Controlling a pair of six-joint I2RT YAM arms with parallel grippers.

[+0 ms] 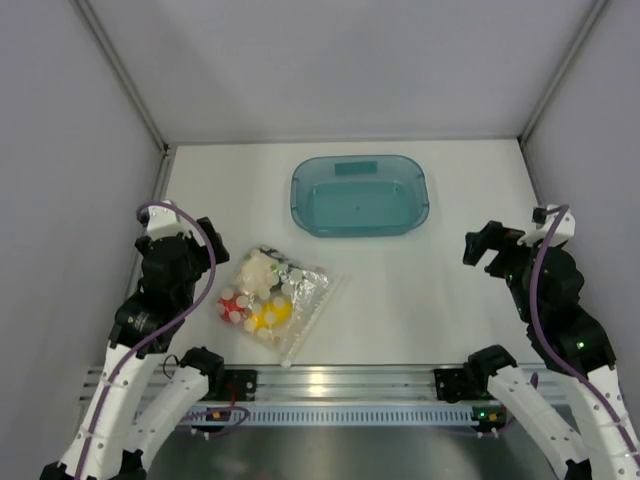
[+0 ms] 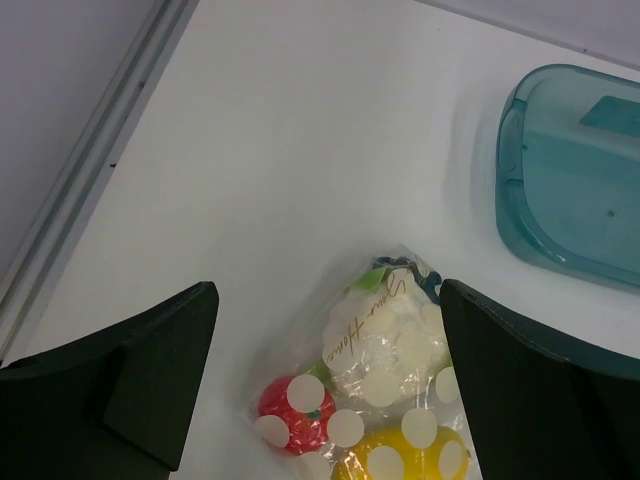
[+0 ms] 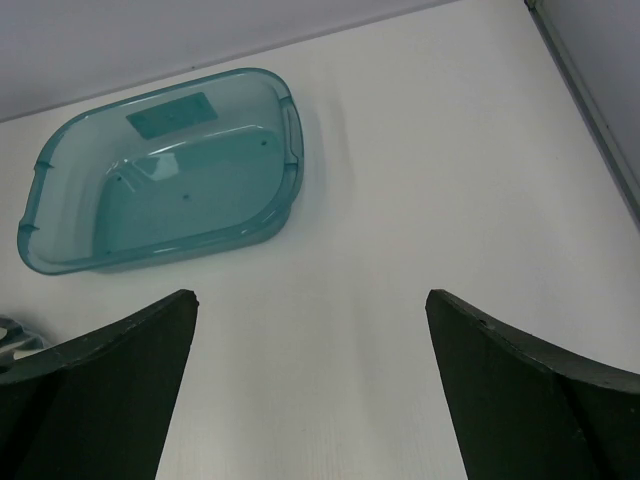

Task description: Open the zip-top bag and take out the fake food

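Observation:
The zip-top bag [image 1: 285, 305] lies flat on the white table at the front left, clear with white dots. Through it I see the fake food: a white cauliflower [image 1: 258, 270], a red apple [image 1: 234, 303] and a yellow fruit [image 1: 272, 316]. My left gripper [image 1: 212, 243] is open and empty, hovering just left of the bag. In the left wrist view the bag [image 2: 385, 385] lies between and below the open left gripper [image 2: 328, 290], with the cauliflower [image 2: 390, 335], apple [image 2: 293, 412] and yellow fruit [image 2: 410, 455] inside. My right gripper [image 1: 483, 246] is open and empty, far right of the bag.
A translucent teal tray [image 1: 296, 195] stands empty at the back centre; it also shows in the left wrist view [image 2: 510, 200] and the right wrist view [image 3: 290, 130]. Grey walls enclose the table on three sides. A metal rail runs along the near edge.

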